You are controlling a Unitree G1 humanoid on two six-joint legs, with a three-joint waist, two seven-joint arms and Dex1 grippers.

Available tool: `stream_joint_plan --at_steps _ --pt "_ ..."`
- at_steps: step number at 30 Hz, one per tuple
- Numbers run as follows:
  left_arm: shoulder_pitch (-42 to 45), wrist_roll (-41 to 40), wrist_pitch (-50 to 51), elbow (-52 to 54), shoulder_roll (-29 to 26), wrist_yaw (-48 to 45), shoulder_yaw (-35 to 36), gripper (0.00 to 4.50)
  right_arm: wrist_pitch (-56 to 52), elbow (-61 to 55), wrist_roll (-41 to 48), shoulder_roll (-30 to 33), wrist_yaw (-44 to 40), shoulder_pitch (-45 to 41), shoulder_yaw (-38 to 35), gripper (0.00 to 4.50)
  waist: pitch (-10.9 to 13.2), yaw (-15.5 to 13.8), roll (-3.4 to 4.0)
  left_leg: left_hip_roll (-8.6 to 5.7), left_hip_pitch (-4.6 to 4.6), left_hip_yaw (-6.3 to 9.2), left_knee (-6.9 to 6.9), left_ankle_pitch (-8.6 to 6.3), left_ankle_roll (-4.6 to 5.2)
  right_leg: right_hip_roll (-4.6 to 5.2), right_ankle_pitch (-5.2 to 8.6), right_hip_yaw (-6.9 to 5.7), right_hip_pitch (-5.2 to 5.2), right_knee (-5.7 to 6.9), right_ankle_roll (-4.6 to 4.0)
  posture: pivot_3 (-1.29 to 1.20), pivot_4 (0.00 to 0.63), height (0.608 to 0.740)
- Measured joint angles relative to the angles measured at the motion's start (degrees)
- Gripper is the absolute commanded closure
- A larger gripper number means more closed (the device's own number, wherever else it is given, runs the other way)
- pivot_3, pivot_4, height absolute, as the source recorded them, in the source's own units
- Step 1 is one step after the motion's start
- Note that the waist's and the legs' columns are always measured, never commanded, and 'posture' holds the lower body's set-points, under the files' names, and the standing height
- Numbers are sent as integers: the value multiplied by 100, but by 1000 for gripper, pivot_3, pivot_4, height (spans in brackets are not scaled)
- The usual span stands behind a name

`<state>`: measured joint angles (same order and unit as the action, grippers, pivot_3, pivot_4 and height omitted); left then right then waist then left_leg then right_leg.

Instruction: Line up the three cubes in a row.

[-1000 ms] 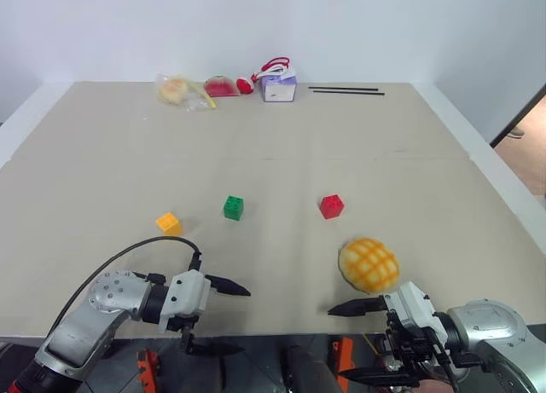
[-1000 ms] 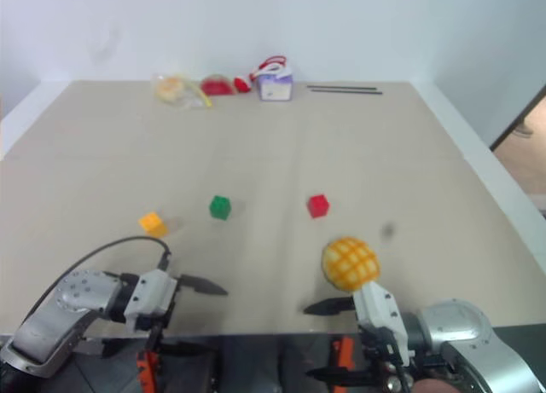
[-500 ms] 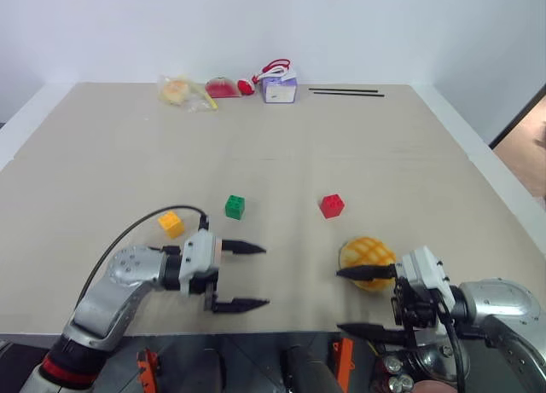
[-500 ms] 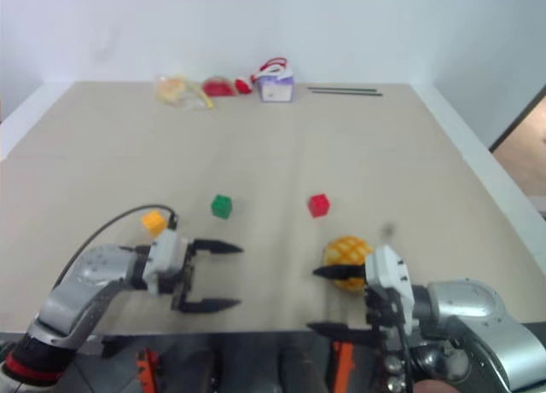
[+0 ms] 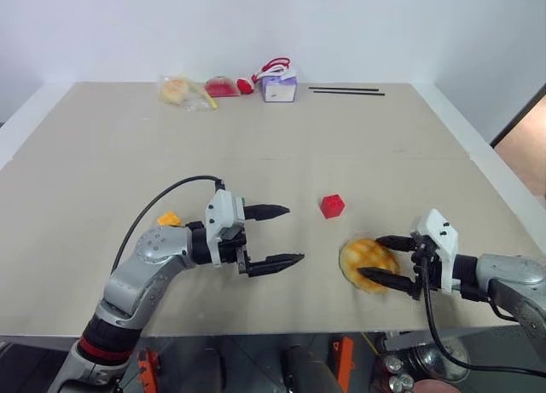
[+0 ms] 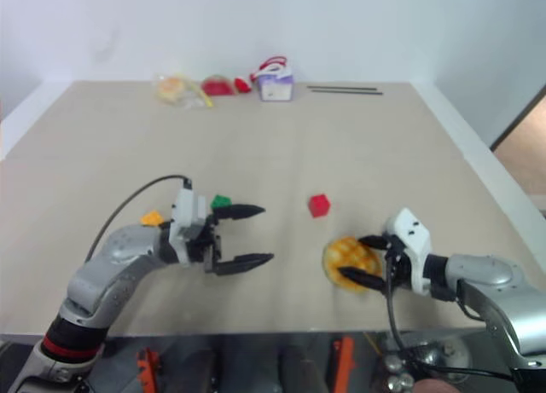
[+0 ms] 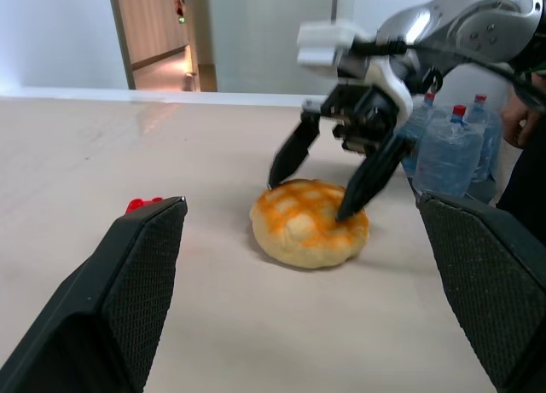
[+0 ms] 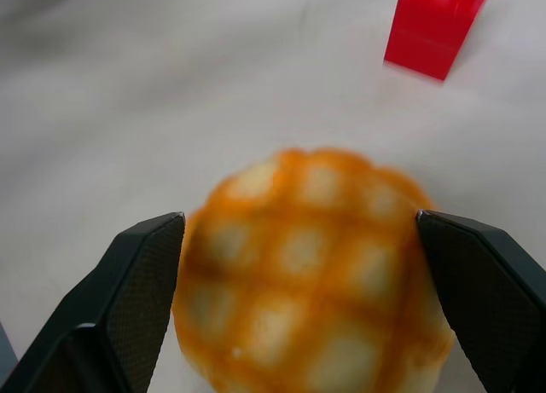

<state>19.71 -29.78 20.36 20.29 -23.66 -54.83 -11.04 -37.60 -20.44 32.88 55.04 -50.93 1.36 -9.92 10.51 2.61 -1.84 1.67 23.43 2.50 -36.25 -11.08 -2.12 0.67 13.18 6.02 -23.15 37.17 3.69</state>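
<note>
Reaching farther over the table [image 5: 358, 137] than a second ago, the left gripper [image 5: 281, 236] now hangs spread and empty, pointing rightward, hiding most of the green cube [image 6: 221, 202]; the right gripper [image 5: 388, 261] has advanced to straddle the bun [image 5: 365, 263], fingers wide, not clamped; yellow-orange cube [image 5: 169, 218] sits behind the left arm; red cube [image 5: 332, 206] lies at an angle between the grippers.

Glossy plastic red cube [image 5: 332, 206], seemingly matt table [image 5: 358, 146]
</note>
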Motion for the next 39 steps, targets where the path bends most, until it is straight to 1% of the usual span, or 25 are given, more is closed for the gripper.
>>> stream_joint_plan --at_steps 1,3,4,6,7,11,12,14,18,20,25,29,32,34,35,39 --pt "53 -22 1 -1 19 -19 3 0 4 20 -61 -26 22 -38 46 813 0 0 0 0 0 0 -2 0 0 -1 0 0 0 0 0 0 150 740" --pt "146 -70 1 -1 72 -24 8 0 16 97 -199 -122 118 -133 122 1542 0 2 0 0 0 -2 -5 0 0 -1 -1 3 1 0 1 0 150 740" --pt "154 -70 1 -1 79 -23 8 0 30 110 -244 -153 136 -147 138 1795 0 4 0 0 -1 -2 -5 0 0 -1 -2 4 1 0 1 0 150 740" --pt "160 -67 1 -46 112 -20 7 0 66 151 -341 -273 214 -169 159 2612 -1 5 -1 1 -1 -2 -5 0 0 -2 -2 4 1 0 2 0 150 740" --pt "160 -65 1 -72 125 -20 7 0 67 155 -355 -318 246 -169 157 2876 -1 5 -1 1 -1 -2 -5 0 0 -2 -2 4 1 0 2 0 150 740" --pt "251 -61 0 -158 205 -36 0 0 -1 151 -317 -442 317 -121 26 4239 -1 4 -1 1 0 -1 -7 0 0 -3 -6 5 1 0 2 0 150 740" --pt "282 -60 -4 -175 220 -45 0 0 -16 148 -293 -448 341 -94 -23 4448 -1 4 0 0 0 -2 -7 0 0 -3 -6 6 2 0 2 0 150 740" --pt "377 -49 -39 -260 287 -32 7 0 -100 150 -266 -492 443 -47 -199 4448 -1 2 0 -1 1 -2 -8 0 0 -3 -6 8 2 0 2 0 150 740" --pt "630 20 -115 -567 485 51 8 0 -374 157 -105 -857 1048 -229 -826 4448 -1 4 0 -2 4 -4 -8 0 0 -3 -7 12 -1 0 5 0 150 740" --pt "783 67 -189 -744 653 60 -10 0 -507 274 -160 -1050 1608 -505 -1123 4448 -1 7 1 -3 5 -3 -8 1 0 -4 -9 12 -2 0 5 0 150 740" --pt "1061 245 -467 -1301 1134 86 -89 0 -665 773 -745 -1341 2989 -906 -1597 4448 -2 0 3 -5 12 -2 -6 0 0 -5 -8 14 -6 -1 6 0 150 740" --pt "1444 535 -838 -1959 1715 97 -316 0 -1031 1382 -1245 -1694 4262 -1335 -1949 4448 -4 -3 7 -13 26 -2 -7 1 1 -4 -11 25 -13 -2 15 0 150 740" --pt "1617 679 -1038 -2263 1950 94 -406 0 -1073 1618 -1504 -1931 4830 -1502 -2004 4448 -9 18 18 -12 25 -4 -3 0 1 -6 -14 30 -19 -2 24 0 150 740" --pt "1654 745 -1151 -2427 2071 92 -433 0 -988 1852 -1698 -2030 5153 -1576 -2025 3729 -16 20 32 -12 22 -5 -1 0 3 -8 -15 33 -19 -2 25 0 150 740" --pt "1654 766 -1180 -2461 2100 92 -440 0 -913 1989 -1773 -2052 5281 -1611 -2046 3497 -15 18 39 -12 23 -5 0 1 4 -8 -15 32 -19 -1 24 0 150 740" --pt "1653 836 -1249 -2491 2118 89 -438 0 -583 2215 -1863 -2077 5386 -1634 -2217 2150 -15 17 44 -12 23 -6 -1 1 5 -8 -14 34 -18 -2 24 0 150 740"
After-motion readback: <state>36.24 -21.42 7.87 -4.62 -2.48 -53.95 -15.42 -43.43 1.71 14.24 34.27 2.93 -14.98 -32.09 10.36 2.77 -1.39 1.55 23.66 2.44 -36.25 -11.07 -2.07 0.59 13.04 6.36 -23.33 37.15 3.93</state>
